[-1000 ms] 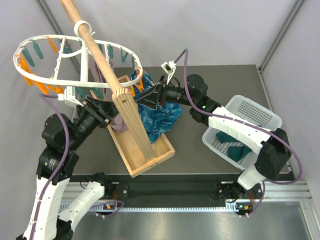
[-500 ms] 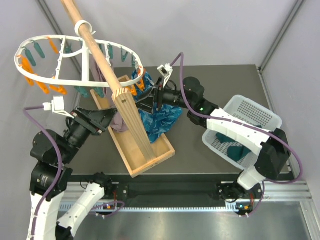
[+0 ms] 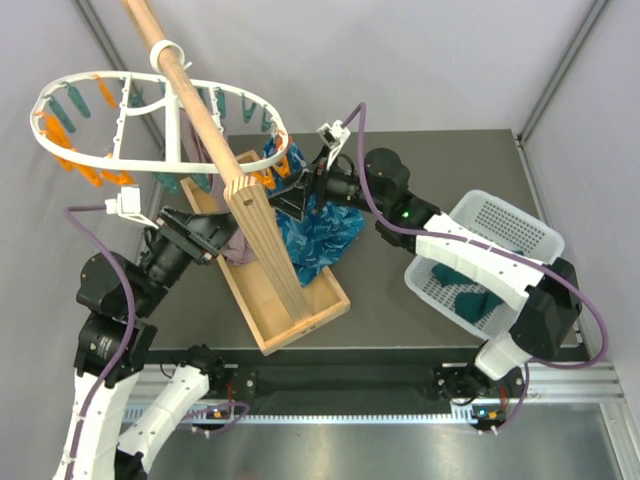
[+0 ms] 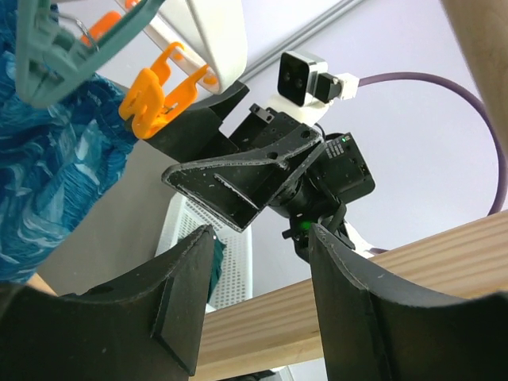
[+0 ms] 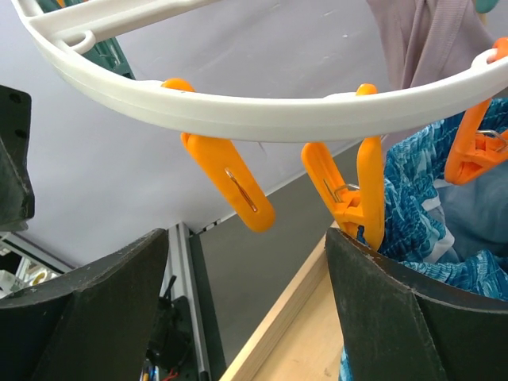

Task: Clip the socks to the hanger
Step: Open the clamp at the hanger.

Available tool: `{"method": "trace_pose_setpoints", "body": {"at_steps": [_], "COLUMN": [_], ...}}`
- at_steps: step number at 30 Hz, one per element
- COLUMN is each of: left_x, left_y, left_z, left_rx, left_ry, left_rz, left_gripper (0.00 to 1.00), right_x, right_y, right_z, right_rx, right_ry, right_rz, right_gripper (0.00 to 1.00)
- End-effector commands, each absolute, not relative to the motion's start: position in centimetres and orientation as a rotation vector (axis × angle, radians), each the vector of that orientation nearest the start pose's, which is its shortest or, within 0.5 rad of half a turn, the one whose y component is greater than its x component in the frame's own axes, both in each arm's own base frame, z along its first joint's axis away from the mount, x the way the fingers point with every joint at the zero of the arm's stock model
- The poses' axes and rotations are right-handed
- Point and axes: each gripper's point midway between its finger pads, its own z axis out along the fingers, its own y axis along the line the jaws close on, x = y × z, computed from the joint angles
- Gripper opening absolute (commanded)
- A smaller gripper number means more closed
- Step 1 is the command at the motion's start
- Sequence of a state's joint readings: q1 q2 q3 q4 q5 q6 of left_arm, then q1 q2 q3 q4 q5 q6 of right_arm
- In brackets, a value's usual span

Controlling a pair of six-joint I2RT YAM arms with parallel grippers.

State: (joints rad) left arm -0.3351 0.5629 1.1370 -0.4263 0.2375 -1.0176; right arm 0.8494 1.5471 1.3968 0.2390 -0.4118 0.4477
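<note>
Judging by this moment, the task is barely begun; the small dark teal-green fabric socks [image 3: 468, 296] lie in the white perforated plastic basket [image 3: 520, 222] at the near right, well apart from the large white oval plastic hanger [image 5: 238, 111] at the far left; no sock shows on its pegs, only a bright blue mottled cloth [image 3: 320, 235] and a mauve-grey cloth [image 3: 235, 245]; the left gripper [image 4: 260, 254] and right gripper [image 5: 246, 246] both stand parted and empty by the ring; fetching and clipping each sock remains.
</note>
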Motion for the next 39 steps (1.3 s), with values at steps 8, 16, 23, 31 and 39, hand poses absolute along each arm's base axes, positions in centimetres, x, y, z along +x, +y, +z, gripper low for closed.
{"method": "trace_pose_setpoints", "body": {"at_steps": [8,16,23,31,39], "left_x": [15.9,14.7,14.4,15.0,15.8], "left_y": [-14.1,-13.3,-12.4,-12.3,-12.9], "left_z": [47.8,48.6,48.7,47.8,47.8], "left_rx": [-0.282,-0.296,-0.316,-0.324,-0.327], "left_ry": [1.435,1.420,1.407,1.429,1.460], "left_rz": [-1.343,-1.327,-1.276,-1.242,-1.256], "left_gripper": [0.56,0.56,0.57,0.57,0.54], "right_x": [24.8,25.5,25.6,25.3,24.2], "right_y": [43.9,44.6,45.2,45.7,45.0], "right_z": [43.6,44.9,43.2,42.5,42.8], "right_rx": [-0.688,-0.655,-0.692,-0.704,-0.685], "right_ry": [1.356,1.315,1.353,1.367,1.353], "right_rz": [1.322,1.299,1.294,1.304,1.316], "right_gripper": [0.79,0.74,0.67,0.55,0.34]}}
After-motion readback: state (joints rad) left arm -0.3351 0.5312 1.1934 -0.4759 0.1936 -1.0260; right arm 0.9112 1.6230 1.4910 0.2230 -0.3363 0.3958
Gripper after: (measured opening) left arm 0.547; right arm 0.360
